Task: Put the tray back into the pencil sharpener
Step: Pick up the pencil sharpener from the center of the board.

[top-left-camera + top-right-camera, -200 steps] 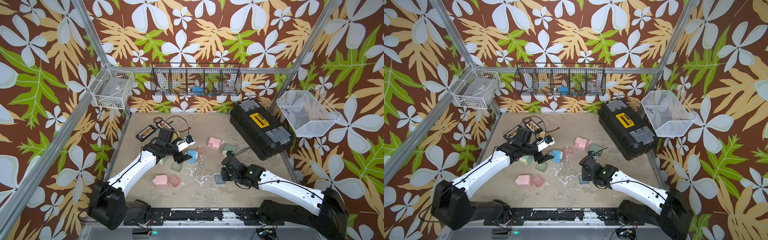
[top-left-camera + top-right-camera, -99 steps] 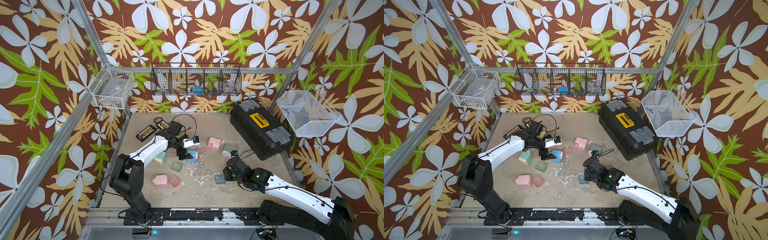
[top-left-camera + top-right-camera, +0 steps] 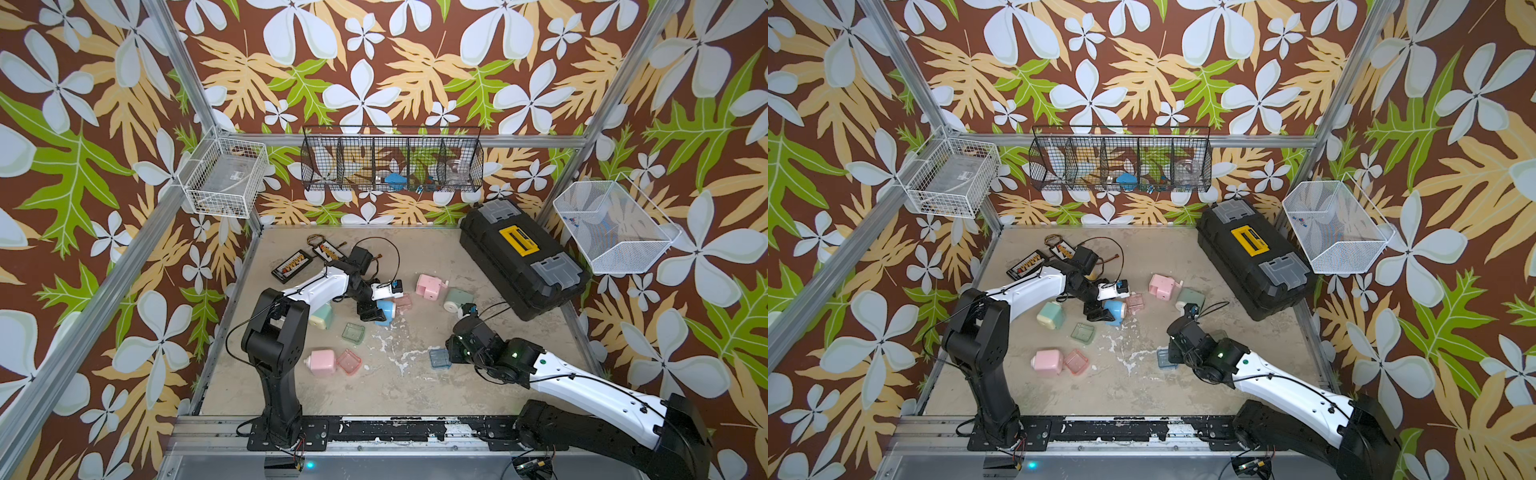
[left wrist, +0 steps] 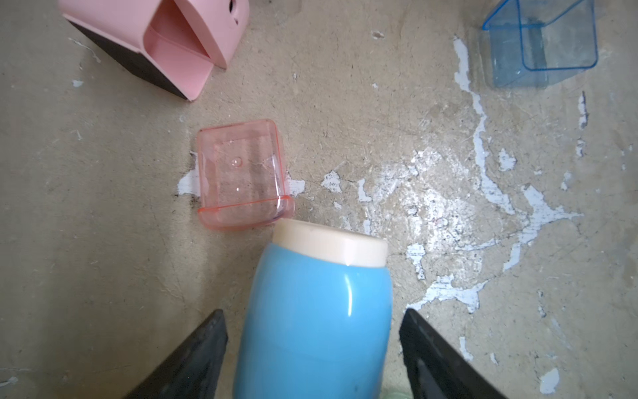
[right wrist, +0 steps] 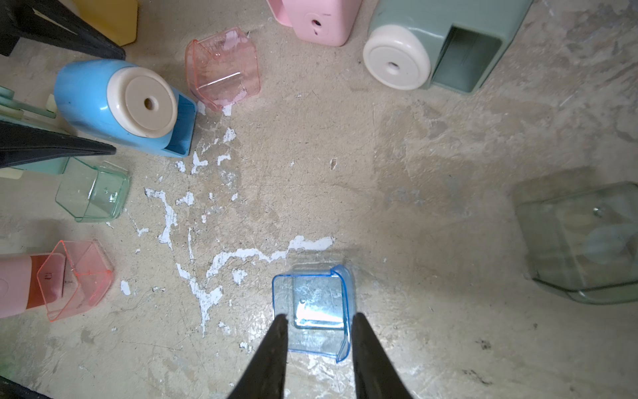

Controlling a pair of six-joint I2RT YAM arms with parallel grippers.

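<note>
Right wrist view: blue tray lies on the table, not lifted. The right gripper hangs above it with one finger lined up with each side wall. There's no contact yet. In both top views the tray sits toward 5 o'clock of table centre.

Its match, the blue sharpener, lies on its side at 10 o'clock from the tray, well apart. Its empty slot shows, mouth turned roughly the tray's way. The left gripper is released, jaws spread either side of the sharpener body with a thin gap each side. No grip yet.

Changed over the last second:
- The right gripper barely moved, already over the tray.
- The left arm's elbow swung forward while its gripper came down to the sharpener.
- Tray and sharpener haven't shifted.

This reads as both arms finishing pre-grasp, with insertion not started.

Around them:
- The pink tray is just beside the sharpener's cream face, crowding the slot side.
- The pink sharpener is at 12 o'clock from the blue tray.
- The green sharpener is at 1 o'clock.
- The toolbox is further out at 1–2 o'clock.

Likely next: clamp the sharpener, pinch the tray, lift it and line it up with the slot. Risks are the thin clear walls slipping and the sharpener rolling if it's clamped off-centre.
</note>
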